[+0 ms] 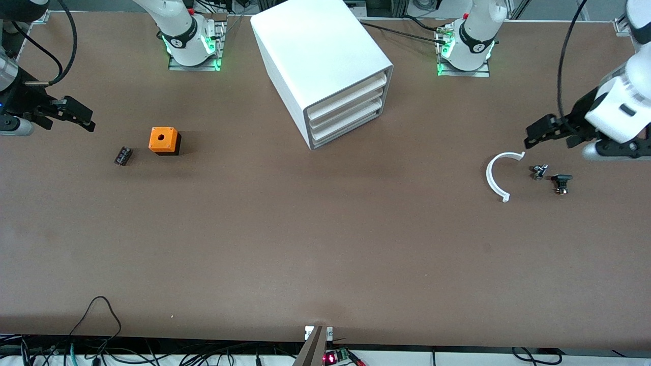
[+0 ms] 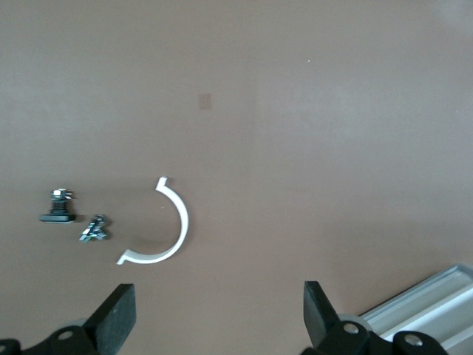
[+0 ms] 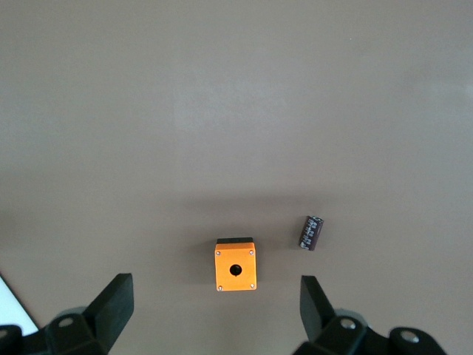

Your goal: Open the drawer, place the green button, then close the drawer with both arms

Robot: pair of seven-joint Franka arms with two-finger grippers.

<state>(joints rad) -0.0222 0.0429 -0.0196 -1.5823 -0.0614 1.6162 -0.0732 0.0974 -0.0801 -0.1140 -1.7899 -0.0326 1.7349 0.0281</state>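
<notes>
The white cabinet (image 1: 320, 51) stands at the middle between the arm bases. Its three drawers are shut; the lowest drawer (image 1: 347, 129) shows as a thin white front. I see no green-capped button. My left gripper (image 1: 531, 136) is open and empty, over the table at the left arm's end; its fingertips (image 2: 118, 314) show wide apart in the left wrist view. My right gripper (image 1: 85, 120) is open and empty, over the table at the right arm's end; its fingertips (image 3: 117, 303) are wide apart.
A white half-ring (image 1: 496, 177) (image 2: 174, 225) and two small dark parts (image 1: 539, 171) (image 1: 561, 183) lie below the left gripper. An orange cube with a hole (image 1: 164, 140) (image 3: 235, 265) and a small black part (image 1: 122, 155) (image 3: 311, 232) lie near the right gripper.
</notes>
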